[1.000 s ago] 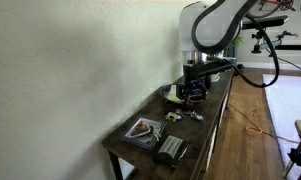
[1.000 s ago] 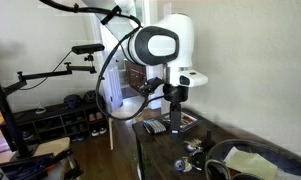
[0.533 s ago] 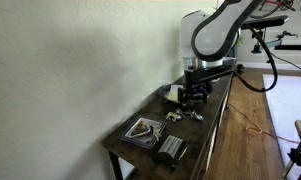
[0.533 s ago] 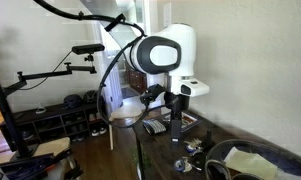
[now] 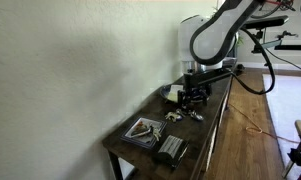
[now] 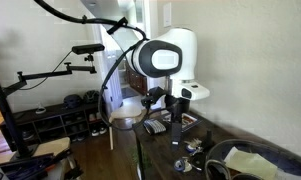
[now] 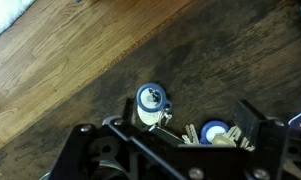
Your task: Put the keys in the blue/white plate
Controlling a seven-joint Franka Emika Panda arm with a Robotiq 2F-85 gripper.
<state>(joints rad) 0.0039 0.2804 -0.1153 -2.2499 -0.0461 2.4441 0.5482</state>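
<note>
The keys (image 7: 193, 133), a silvery bunch with two round blue tags, lie on the dark wooden table (image 7: 230, 60). My gripper (image 7: 188, 114) hangs open just above them, one finger on each side, with nothing gripped. In both exterior views the gripper (image 5: 195, 95) (image 6: 176, 130) points straight down over the keys (image 5: 180, 117) (image 6: 195, 152). The blue/white plate (image 5: 142, 130) sits further along the table, towards its near end in an exterior view, and nothing lies on it. In the wrist view a corner of the plate shows at the right edge.
A dark boxy object (image 5: 171, 150) stands beside the plate near the table's corner. A round dish with something pale yellow in it lies on the robot's side of the keys. A wall runs along one long side of the narrow table; wooden floor (image 7: 50, 50) is below the other.
The gripper has come down a little closer to the keys, still open. The keys and plate have not moved.
</note>
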